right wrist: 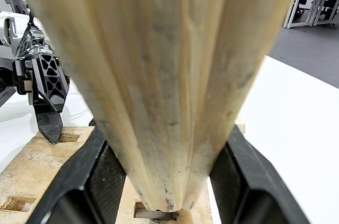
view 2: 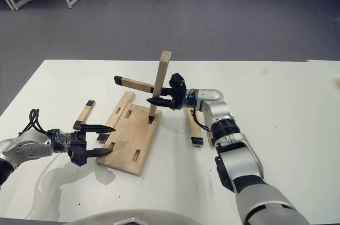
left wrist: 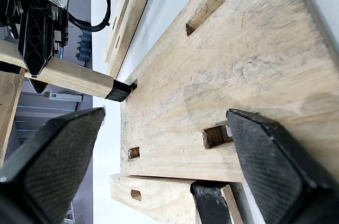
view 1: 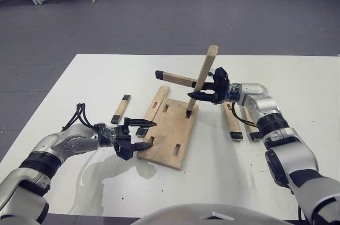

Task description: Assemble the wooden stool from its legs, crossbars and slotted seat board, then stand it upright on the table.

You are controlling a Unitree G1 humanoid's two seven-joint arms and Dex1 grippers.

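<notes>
Seat board (view 1: 169, 127) flat on the white table (view 1: 95, 76), slots facing up, long axis running away from the robot. Leg (view 1: 204, 71) standing tilted over the board's far right corner, top leaning to the robot's right, black-capped lower end at the corner slot; whether the cap is seated in the slot cannot be told. Right gripper (view 1: 194, 96) clamped on the lower part of this leg, one finger on each side, as the right wrist view also shows. Left gripper (view 1: 152, 132) at the board's near left corner, fingers spread wide and closed on nothing; contact with the wood cannot be told. Slotted crossbar (view 1: 158, 102) lying just beside the board's left edge. Short piece (view 1: 121, 109) with black ends farther left, apart from the board. Two black-capped bars (view 1: 232, 121) side by side on the table right of the board. Another black-capped bar (view 1: 178, 78) in the air, sticking out from the tilted leg.
</notes>
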